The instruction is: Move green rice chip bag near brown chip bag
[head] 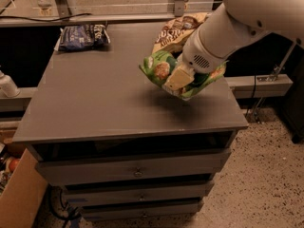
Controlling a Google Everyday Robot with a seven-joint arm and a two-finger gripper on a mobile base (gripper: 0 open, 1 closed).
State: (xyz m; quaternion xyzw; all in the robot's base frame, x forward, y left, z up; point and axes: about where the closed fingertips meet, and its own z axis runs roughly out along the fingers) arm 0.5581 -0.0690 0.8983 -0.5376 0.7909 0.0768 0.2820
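Note:
The green rice chip bag [161, 70] is crinkled bright green with tan rice cake pictures. My gripper [179, 79] is shut on it and holds it above the right part of the grey tabletop [95, 99]. The brown chip bag [176, 31] lies at the table's far right, just behind the green bag, partly hidden by my white arm [223, 32].
A dark blue bag [82, 35] lies at the table's far left corner. The table is a grey drawer cabinet with drawers [137, 172] below. A cardboard box [19, 198] stands on the floor at lower left. A rail runs behind the table.

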